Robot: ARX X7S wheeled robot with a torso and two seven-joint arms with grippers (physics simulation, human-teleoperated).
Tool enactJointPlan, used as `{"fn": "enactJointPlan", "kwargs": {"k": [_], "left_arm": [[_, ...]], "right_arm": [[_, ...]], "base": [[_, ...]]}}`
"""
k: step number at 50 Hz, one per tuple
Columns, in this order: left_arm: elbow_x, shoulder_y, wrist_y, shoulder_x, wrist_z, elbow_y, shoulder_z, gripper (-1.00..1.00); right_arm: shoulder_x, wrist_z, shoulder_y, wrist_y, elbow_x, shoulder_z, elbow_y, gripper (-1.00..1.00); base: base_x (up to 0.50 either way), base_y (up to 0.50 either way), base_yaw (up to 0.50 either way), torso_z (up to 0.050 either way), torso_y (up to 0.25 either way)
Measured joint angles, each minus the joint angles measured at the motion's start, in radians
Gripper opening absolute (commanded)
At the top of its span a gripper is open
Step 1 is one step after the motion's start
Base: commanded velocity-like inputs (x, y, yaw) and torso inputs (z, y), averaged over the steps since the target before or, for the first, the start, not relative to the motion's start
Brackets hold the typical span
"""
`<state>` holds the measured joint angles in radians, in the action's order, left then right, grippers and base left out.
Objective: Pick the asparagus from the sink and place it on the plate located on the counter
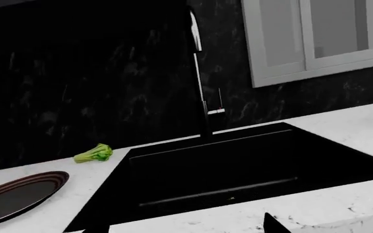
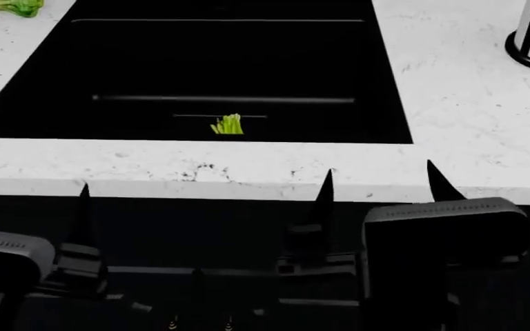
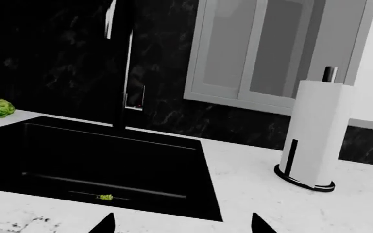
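The asparagus point(image 2: 228, 125), a small yellow-green bundle, lies at the bottom of the black sink point(image 2: 237, 69) near its front wall; it also shows in the right wrist view point(image 3: 105, 197). The plate point(image 1: 18, 196), dark with a red ringed rim, sits on the white counter point(image 1: 76, 194) left of the sink and is out of the head view. My left gripper point(image 2: 30, 187) and right gripper point(image 2: 382, 181) are both open and empty, held in front of the counter's front edge, short of the sink.
A bok choy point(image 2: 12, 5) lies on the counter behind the plate, at the sink's far left corner. A black faucet point(image 1: 203, 97) stands behind the sink. A white paper towel holder point(image 3: 313, 141) stands on the counter to the right.
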<state>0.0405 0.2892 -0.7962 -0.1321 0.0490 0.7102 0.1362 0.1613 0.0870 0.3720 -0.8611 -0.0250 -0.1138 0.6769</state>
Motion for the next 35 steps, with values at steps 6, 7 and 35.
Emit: {"fn": "enactJointPlan", "kwargs": {"k": [6,7,35], "left_arm": [[-0.003,0.009,-0.012,-0.011,0.001,0.011,-0.002,1.00],[-0.003,0.011,-0.013,-0.013,0.001,0.012,-0.001,1.00],[-0.010,0.041,-0.071,-0.038,0.014,0.038,0.019,1.00]], "right_arm": [[0.007,0.002,0.026,-0.023,0.001,-0.014,0.008,1.00],[0.009,0.007,0.030,-0.023,0.007,-0.020,0.005,1.00],[0.001,0.049,0.061,-0.033,-0.008,0.017,0.021,1.00]], "base": [[0.00,0.00,0.00,0.050,0.000],[0.00,0.00,0.00,0.050,0.000],[0.00,0.15,0.00,0.036,0.000]]}}
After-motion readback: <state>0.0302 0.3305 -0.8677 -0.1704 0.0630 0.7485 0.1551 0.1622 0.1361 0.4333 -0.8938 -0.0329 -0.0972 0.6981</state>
